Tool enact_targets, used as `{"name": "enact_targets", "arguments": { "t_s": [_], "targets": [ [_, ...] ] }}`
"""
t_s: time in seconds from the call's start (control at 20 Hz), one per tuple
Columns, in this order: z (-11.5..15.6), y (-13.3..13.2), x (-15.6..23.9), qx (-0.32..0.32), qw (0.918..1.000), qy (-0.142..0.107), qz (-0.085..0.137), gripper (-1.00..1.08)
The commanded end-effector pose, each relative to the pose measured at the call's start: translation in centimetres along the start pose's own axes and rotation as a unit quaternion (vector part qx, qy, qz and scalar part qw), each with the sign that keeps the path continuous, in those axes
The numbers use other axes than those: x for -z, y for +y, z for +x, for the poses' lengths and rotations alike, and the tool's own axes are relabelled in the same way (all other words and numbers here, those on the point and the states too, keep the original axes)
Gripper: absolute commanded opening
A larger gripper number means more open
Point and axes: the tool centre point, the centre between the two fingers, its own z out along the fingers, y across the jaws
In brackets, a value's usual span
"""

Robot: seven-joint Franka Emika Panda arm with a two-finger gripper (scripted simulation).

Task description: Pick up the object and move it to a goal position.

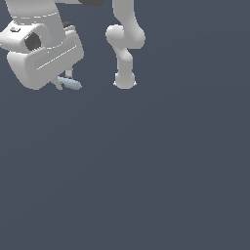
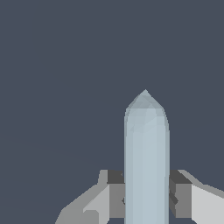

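Rod pinched between the 2 fingers of the gripper, 1 dark pad pressed against each flank, no gap showing on either side in the wrist view. Pale blue, slim, straight, with a faceted rounded tip jutting well forward of the pads. Seen in the exterior view as a short blue stub poking out below the white hand toward that view's right, in the upper left corner of the picture. Whether resting on the dark floor or lifted off it: cannot tell, no shadow or contact line to read. No goal marker visible in either view.

Handling, as a judgement: looks rigid and very light, unlikely to sag or crush under the squeeze. Smooth, round sides, so probably slippery and prone to rolling or pivoting between flat pads if gripped off-centre. Best held across the width near mid-length, pads square to the long axis, as appears roughly the case here, though the rear end sits out of frame. With much of the length overhanging forward, worth carrying gently to avoid swivel in the grip.
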Motion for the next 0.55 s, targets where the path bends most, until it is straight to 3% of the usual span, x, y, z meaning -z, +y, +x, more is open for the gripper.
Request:
{"name": "enact_targets", "arguments": {
  "t_s": [0.0,0.5],
  "targets": [
    [-0.1,0.2,1.3,0.0,1.0,0.0,0.001,-1.0],
    [-0.4,0.6,3.4,0.0,1.0,0.0,0.001,-1.0]
  ]
}}
